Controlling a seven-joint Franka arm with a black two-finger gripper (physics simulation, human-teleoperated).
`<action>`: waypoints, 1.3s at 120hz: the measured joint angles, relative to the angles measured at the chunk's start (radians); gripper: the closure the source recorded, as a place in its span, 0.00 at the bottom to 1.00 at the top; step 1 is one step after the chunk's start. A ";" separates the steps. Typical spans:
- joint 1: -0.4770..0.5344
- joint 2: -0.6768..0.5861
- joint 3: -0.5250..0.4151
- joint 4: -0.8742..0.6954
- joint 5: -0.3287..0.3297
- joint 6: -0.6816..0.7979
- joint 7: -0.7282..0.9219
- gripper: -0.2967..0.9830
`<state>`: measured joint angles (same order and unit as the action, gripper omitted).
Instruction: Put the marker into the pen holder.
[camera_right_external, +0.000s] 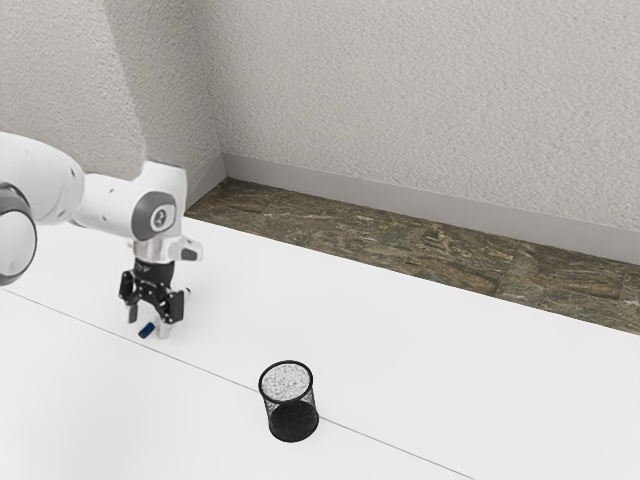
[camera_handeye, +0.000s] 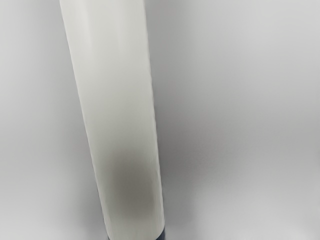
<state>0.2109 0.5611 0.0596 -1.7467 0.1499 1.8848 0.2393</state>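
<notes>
In the exterior view, my open end effector (camera_right_external: 149, 322) straddles the marker (camera_right_external: 147, 330); pen holder (camera_right_external: 293, 421) at 4 o'clock.

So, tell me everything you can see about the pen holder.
The pen holder is a round black cup of what looks like wire mesh, with a solid rim and open top. It stands upright on the white table, near a thin seam, toward the exterior view's lower edge. Nothing pokes above the rim, and neither gripper nor marker touches it.
</notes>
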 joint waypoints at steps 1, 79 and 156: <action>-0.001 0.000 0.000 -0.001 0.000 0.000 0.000 0.23; -0.017 -0.010 0.001 -0.003 0.041 0.011 -0.007 0.83; -0.019 -0.004 0.002 0.000 0.011 0.009 0.000 0.71</action>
<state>0.1915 0.5573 0.0614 -1.7467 0.1614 1.8936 0.2391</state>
